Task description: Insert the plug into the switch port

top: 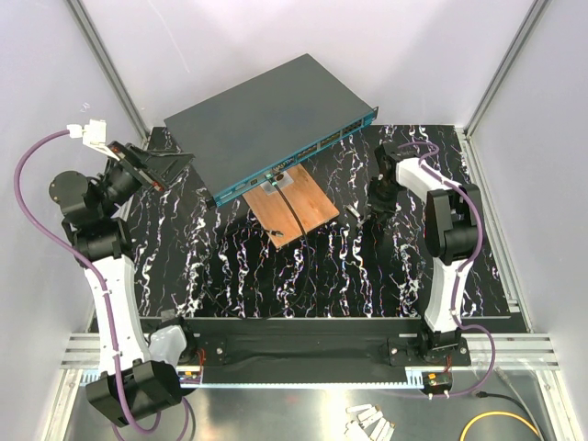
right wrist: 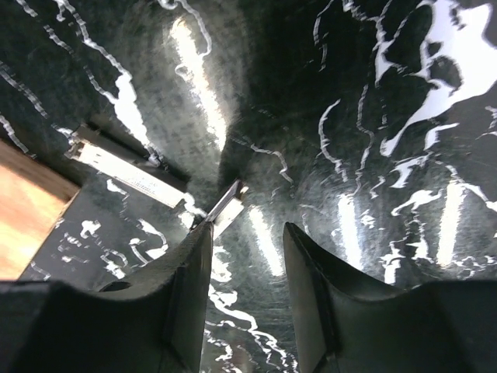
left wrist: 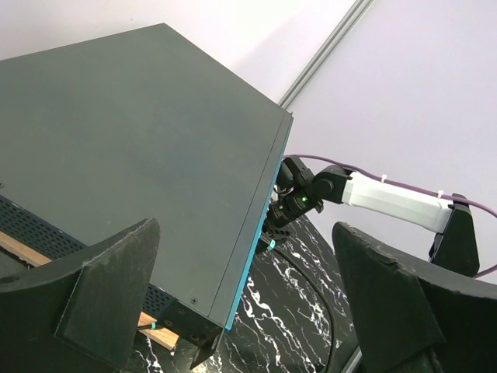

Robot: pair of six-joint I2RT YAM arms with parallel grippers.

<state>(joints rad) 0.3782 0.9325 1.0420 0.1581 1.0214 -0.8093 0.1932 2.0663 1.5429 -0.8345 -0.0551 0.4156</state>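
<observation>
Right end effector point(right wrist: 247, 233) hangs released just above the table point(right wrist: 404, 256), fingers pointing down with nothing between them. I judge it is lining up on the plug point(right wrist: 128, 171), a slim silvery module lying flat at the left of its wrist view, beside the copper-brown board point(right wrist: 19, 210). A smaller silvery piece sits by one fingertip; what it is I cannot tell.

The overhead view shows the plug only as a speck, but it adds what the wrist view misses. The switch point(top: 266, 119) lies upper centre, its teal port edge facing lower right and resting partly on the board.

Left end effector point(left wrist: 245, 228) is spread wide above the switch's left corner, gripping nothing. It is idle, held high and clear of the box.
</observation>
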